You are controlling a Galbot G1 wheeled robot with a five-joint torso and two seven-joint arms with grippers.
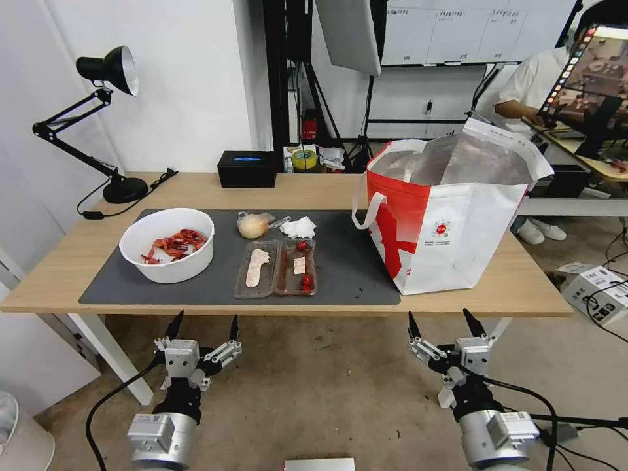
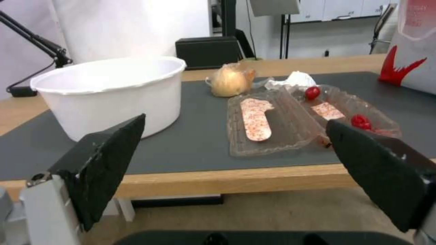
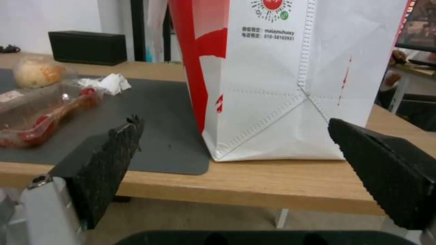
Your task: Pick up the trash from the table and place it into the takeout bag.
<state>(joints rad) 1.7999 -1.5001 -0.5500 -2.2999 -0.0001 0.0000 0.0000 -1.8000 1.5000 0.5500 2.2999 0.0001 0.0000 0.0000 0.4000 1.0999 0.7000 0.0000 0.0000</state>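
The trash sits on the dark grey mat (image 1: 347, 261) in the middle of the head view, on the table (image 1: 517, 288). The white bowl (image 1: 167, 244) is at centre left, with red shells (image 1: 175, 243) in its bottom; from my left wrist the bowl's wall hides those shells completely. Just right of it lies the clear two-part tray (image 1: 276, 267), holding pale scraps and a few small red pieces that I cannot identify. Behind the tray, toward the upper middle of the frame, are the tan wrapped lump (image 1: 252, 226) and the crumpled tissue (image 1: 298, 227), close together; whether they touch I cannot tell.

The takeout bag (image 1: 451, 222) stands upright at centre right, its mouth open and the foil lining showing. Its far side and whatever lies inside are hidden by its own walls. In my right wrist view the bag's top is cut off by the frame.

My left gripper (image 1: 204, 327) hangs at lower left of the head view, below the table's near edge, fingers spread wide and holding nothing. My right gripper (image 1: 445, 325) hangs at lower right, likewise spread and empty, in front of the bag. Both are well apart from every item.

At the back of the table a small black box (image 1: 246, 169) sits at upper centre and a black desk lamp (image 1: 108, 72) stands at upper left.
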